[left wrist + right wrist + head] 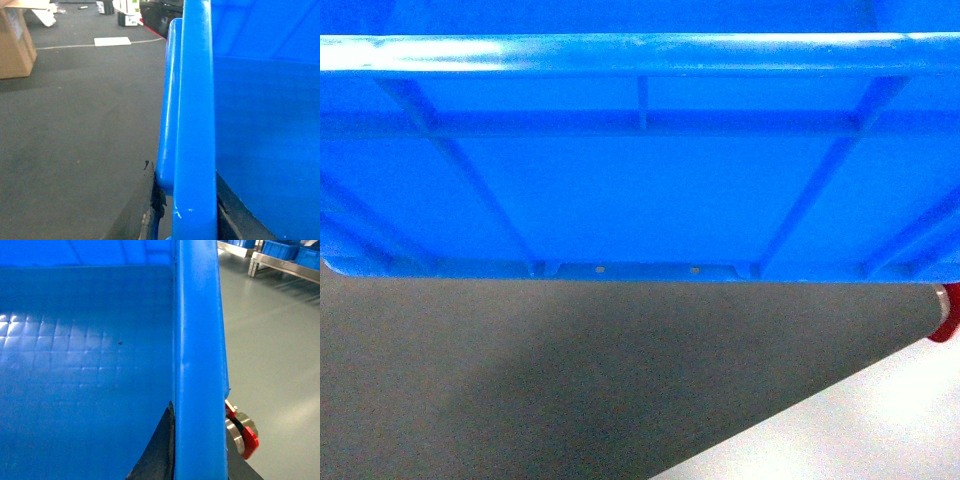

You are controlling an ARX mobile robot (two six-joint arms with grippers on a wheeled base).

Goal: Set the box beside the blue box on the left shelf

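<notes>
Two grippers clamping one box [640, 190], raised off the grey floor [570, 380] and filling the upper head view with its ribbed wall and thick rim. Left gripper [187, 220] pinching the left rim, one dark finger [157, 200] lying outside the wall and one inside, jaws narrowed to the rim's thickness. Right gripper [197, 460] gripping the right rim likewise, a black finger [157, 450] pressing inside. Showing beyond: a cardboard carton [15, 45] at far left, and more blue crates [290, 249] sitting on a metal rack [280, 267] at far right, well apart from the held box.
</notes>
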